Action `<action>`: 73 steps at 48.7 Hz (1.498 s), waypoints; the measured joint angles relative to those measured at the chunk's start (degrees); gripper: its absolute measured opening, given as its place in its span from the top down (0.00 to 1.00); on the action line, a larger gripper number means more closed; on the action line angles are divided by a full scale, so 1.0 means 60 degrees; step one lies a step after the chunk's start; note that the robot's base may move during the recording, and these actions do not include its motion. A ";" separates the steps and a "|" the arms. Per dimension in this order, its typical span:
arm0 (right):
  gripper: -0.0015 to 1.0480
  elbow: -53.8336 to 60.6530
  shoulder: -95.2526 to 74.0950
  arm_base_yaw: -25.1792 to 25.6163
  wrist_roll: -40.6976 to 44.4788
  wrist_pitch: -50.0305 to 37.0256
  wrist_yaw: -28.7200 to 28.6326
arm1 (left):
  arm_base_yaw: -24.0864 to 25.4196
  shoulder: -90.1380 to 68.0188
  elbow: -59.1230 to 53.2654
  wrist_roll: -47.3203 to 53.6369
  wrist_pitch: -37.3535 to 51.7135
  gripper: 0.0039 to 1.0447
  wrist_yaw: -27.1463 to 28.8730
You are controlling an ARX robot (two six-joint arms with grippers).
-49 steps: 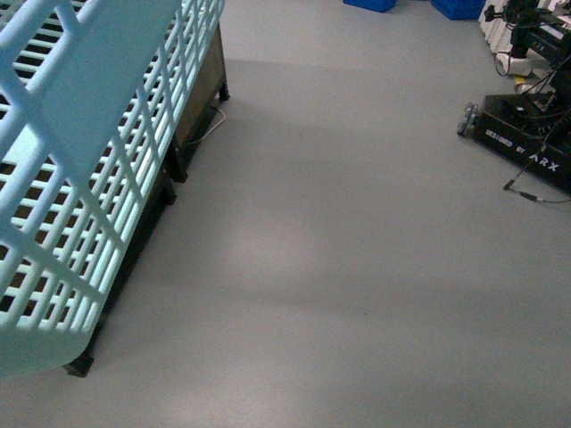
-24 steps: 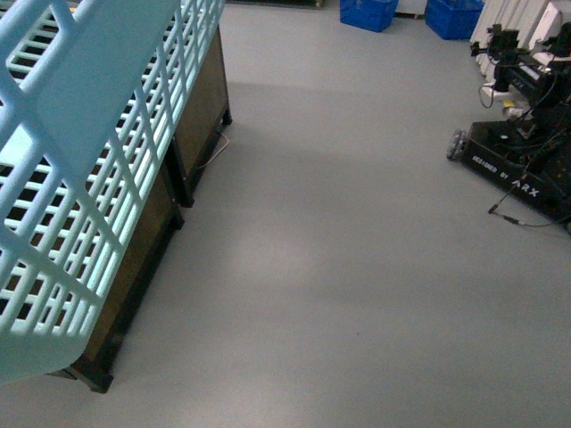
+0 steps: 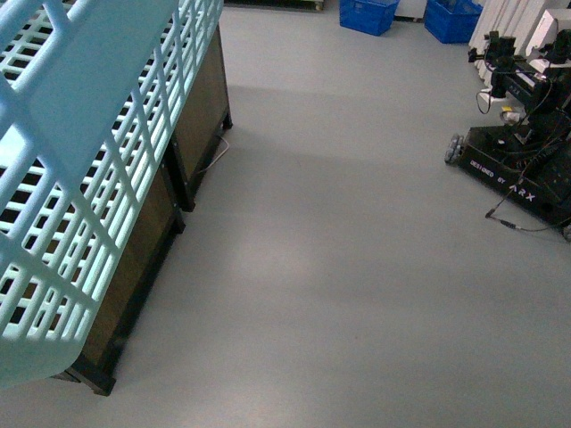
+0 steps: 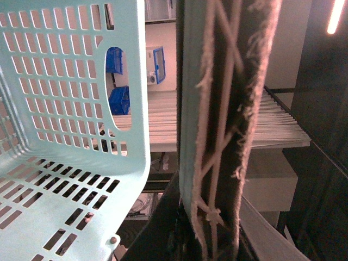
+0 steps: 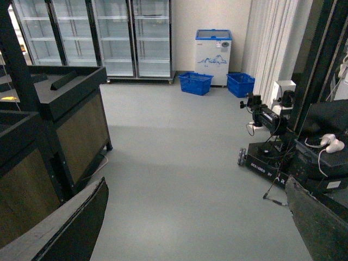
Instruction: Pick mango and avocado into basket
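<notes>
Front view's background has shifted down, more of the blue bins showing (no fruit sighted, nothing picked yet); my right pincer [image 5: 194, 187] gapes empty, left pincer [image 4: 217, 136] indeterminable.

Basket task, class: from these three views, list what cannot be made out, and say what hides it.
1. Mango and avocado: in no view.
2. Basket contents: the front view shows only one slotted side, cut off by the frame edge; the left wrist view shows just one corner.
3. Left jaws: a dark frayed bar close to the lens fills the left wrist view's middle, so open or shut cannot be told.
</notes>
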State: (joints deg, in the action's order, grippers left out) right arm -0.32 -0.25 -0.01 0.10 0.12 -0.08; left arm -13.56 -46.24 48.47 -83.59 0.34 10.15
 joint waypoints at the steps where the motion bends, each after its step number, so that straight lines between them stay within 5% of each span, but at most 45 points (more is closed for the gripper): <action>1: 0.07 0.0000 0.0000 0.0000 0.0000 0.0000 0.0000 | 0.0000 0.0000 0.0000 0.0004 0.0000 0.88 0.0000; 73: 0.07 0.0000 0.0000 -0.0004 0.0007 -0.0007 -0.0015 | -0.0018 0.0000 0.0025 0.0058 -0.0011 0.88 -0.0025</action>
State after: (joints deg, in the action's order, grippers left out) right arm -0.32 -0.25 -0.03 0.14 0.08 -0.16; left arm -13.67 -46.24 48.62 -83.24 0.27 10.00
